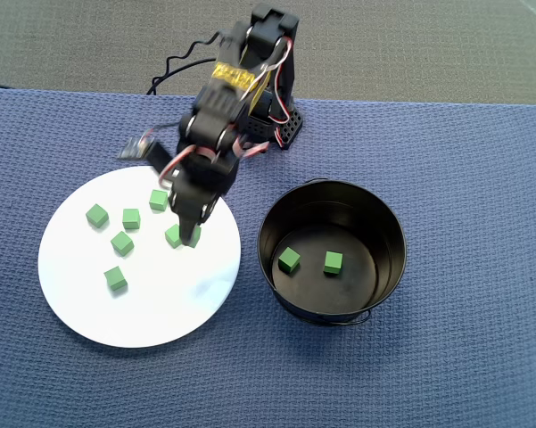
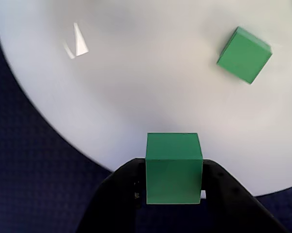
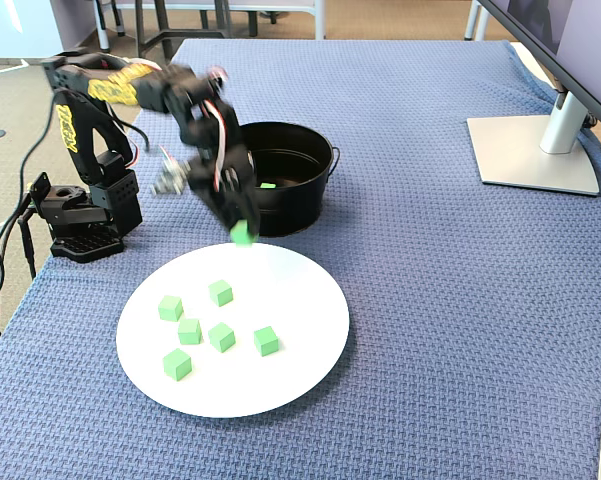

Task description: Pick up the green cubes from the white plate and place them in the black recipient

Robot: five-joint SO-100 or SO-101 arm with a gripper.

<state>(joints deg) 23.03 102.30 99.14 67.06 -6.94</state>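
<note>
Blue cloth (image 3: 460,300); wrist view shows claw (image 2: 174,194) gripping green cube (image 2: 174,167), seemingly lifted.

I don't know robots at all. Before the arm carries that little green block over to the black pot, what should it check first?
1. Held cube sits between the gripper fingers: ok.
2. Cube lifted clear of the white plate: ok, going by the fixed view.
3. Grip centred: ok in the wrist view.
4. Black pot open with room inside: ok, only two cubes inside.
5. Nothing standing between plate and pot: ok.
6. Grip firm enough: cannot tell.
</note>
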